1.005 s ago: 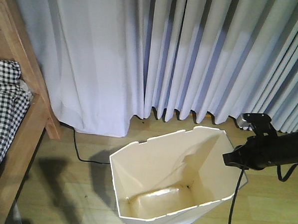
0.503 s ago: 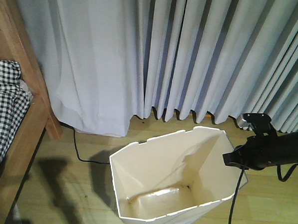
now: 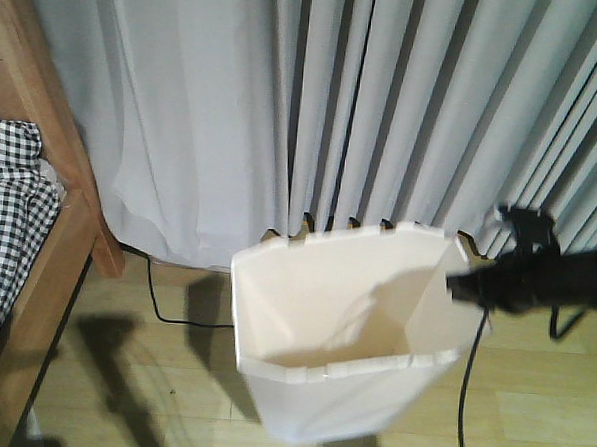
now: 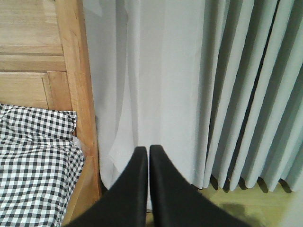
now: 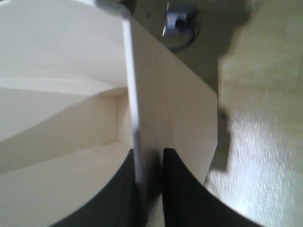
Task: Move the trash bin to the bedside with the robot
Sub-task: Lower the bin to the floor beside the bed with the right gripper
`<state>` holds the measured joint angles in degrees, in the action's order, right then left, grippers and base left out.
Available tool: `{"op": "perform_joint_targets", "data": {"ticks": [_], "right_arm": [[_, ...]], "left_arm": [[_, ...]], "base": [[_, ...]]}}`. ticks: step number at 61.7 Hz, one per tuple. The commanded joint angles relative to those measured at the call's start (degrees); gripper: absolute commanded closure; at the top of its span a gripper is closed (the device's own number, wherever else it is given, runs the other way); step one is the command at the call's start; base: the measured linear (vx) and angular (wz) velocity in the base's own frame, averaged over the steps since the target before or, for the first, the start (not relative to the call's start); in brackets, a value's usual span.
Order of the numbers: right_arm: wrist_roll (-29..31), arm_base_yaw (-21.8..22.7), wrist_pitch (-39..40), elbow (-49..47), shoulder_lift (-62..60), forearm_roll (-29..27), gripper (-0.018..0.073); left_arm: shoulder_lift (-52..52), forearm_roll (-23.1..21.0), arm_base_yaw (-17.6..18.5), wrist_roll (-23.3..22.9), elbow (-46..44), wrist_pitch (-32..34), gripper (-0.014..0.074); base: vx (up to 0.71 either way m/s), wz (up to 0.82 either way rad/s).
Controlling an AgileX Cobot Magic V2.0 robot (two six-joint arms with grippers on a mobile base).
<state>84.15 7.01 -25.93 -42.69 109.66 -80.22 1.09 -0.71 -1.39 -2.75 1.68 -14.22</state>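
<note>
The white trash bin (image 3: 332, 355) hangs lifted off the floor in front of the curtain, its cream inside facing me. My right gripper (image 3: 453, 285) is shut on the bin's right rim; in the right wrist view the trash bin wall (image 5: 165, 104) runs between the two black fingers (image 5: 182, 189), one inside and one outside. The bed (image 3: 38, 220), with its light wooden frame and checkered bedding (image 3: 4, 208), lies at the left edge. My left gripper (image 4: 148, 150) is shut on nothing, pointing at the curtain beside the bed post (image 4: 78, 85).
A grey pleated curtain (image 3: 365, 107) covers the back wall. A black cable (image 3: 164, 312) runs over the wooden floor (image 3: 119, 394) between bed and bin. Another cable (image 3: 465, 392) dangles from the right arm. A small grey fitting (image 5: 176, 21) shows on the floor past the bin.
The bin has risen off the floor and tipped upright, so its bottom no longer shows. The right gripper moved up slightly with it. The bed has not moved.
</note>
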Motion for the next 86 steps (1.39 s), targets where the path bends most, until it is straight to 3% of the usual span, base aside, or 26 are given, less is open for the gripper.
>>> {"op": "perform_joint_targets", "data": {"ticks": [1, 19, 30, 45, 61, 86], "right_arm": [[-3.1, 0.2, -7.2, -6.0, -1.0, -6.3, 0.0563], [-8.8, 0.5, -9.7, -20.4, 12.5, -0.8, 0.0562], [-11.0, 4.6, -17.2, -28.1, 21.3, -0.7, 0.0562], [-9.1, 7.1, -19.3, -31.7, 29.4, 3.6, 0.0562], [-0.3, 7.1, -18.4, -32.3, 37.3, -3.0, 0.0562], [-0.4, 6.9, -22.9, -42.7, 50.0, -5.3, 0.0562]], "left_arm": [[0.6, -0.2, 0.1, -0.5, 1.7, 4.0, 0.0602], [0.6, -0.2, 0.1, -0.5, 1.7, 4.0, 0.0602], [0.6, -0.2, 0.1, -0.5, 1.7, 4.0, 0.0602], [0.6, -0.2, 0.1, -0.5, 1.7, 4.0, 0.0602], [0.6, -0.2, 0.1, -0.5, 1.7, 4.0, 0.0602], [0.6, -0.2, 0.1, -0.5, 1.7, 4.0, 0.0602]], "base": [[0.00, 0.00], [0.00, 0.00], [0.00, 0.00], [0.00, 0.00], [0.00, 0.00], [0.00, 0.00]]}}
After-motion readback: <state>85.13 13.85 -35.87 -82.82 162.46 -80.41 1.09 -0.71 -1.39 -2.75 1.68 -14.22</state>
